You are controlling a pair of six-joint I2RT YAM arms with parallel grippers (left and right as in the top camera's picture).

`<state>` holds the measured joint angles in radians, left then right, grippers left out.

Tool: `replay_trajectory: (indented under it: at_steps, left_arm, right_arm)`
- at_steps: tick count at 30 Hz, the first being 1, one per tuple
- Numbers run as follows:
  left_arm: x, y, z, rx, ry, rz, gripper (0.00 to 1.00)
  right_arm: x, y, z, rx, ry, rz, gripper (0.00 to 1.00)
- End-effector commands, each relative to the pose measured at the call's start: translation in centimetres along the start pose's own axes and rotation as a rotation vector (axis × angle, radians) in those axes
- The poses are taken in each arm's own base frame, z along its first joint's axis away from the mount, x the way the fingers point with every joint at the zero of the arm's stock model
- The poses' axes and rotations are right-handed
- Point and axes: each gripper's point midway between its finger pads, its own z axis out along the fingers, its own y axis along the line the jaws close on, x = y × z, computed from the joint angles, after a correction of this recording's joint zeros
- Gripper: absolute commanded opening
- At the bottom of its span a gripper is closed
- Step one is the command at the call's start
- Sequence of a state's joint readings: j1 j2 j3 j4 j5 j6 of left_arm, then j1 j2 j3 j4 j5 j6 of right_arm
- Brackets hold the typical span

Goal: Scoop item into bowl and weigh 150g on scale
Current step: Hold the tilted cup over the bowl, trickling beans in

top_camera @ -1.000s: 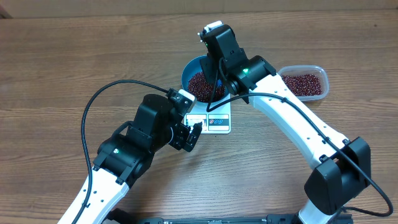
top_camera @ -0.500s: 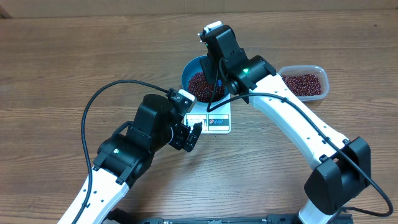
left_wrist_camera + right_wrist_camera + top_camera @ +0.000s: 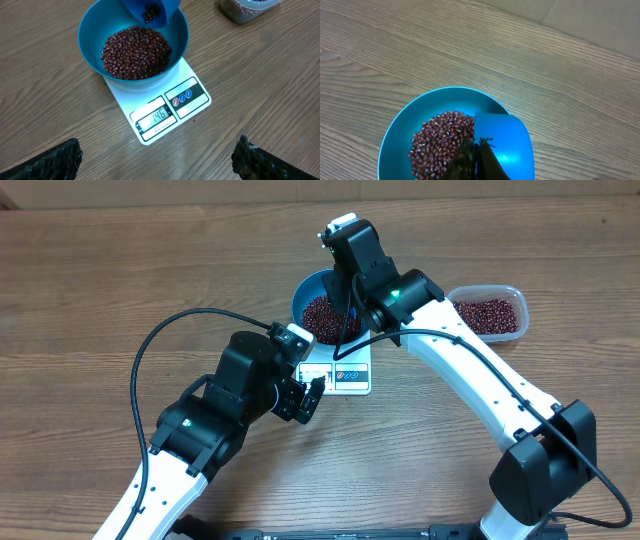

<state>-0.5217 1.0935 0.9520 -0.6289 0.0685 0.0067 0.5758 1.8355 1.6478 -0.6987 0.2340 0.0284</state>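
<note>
On the wooden surface [image 3: 100,280] the blue bowl [image 3: 90,35], holding beans [image 3: 135,52], sits on the scale [image 3: 122,95]. The right claw [image 3: 476,155] clenches a scoop [image 3: 502,140] above it; the left claw [image 3: 308,398] gapes open just nearer.

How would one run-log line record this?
right gripper shut on small blue scoop over round blue bowl of red-brown beans; bowl on white scale; left gripper open

Brown wood-grain table [image 3: 120,270], the grain running left to right; white square scale [image 3: 350,377] lies flat near its middle, display edge toward the arms' bases; clear tub [image 3: 484,289] sits on the bare wood to the scale's right, apart from it and nearer the far edge.
</note>
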Motion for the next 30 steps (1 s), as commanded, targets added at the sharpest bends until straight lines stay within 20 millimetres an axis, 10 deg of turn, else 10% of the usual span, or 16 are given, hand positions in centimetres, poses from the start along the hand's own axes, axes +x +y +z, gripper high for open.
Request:
replay_trajectory:
  at_steps: [1, 30]
  left_arm:
    - [-0.95, 0.00, -0.44, 0.006, -0.027, 0.010, 1.00]
    - [-0.95, 0.00, -0.44, 0.006, -0.027, 0.010, 1.00]
  right_arm:
    - [-2.23, -0.56, -2.26, 0.007, -0.069, 0.011, 0.04]
    - [-2.02, -0.29, -2.34, 0.015, -0.062, -0.084, 0.04]
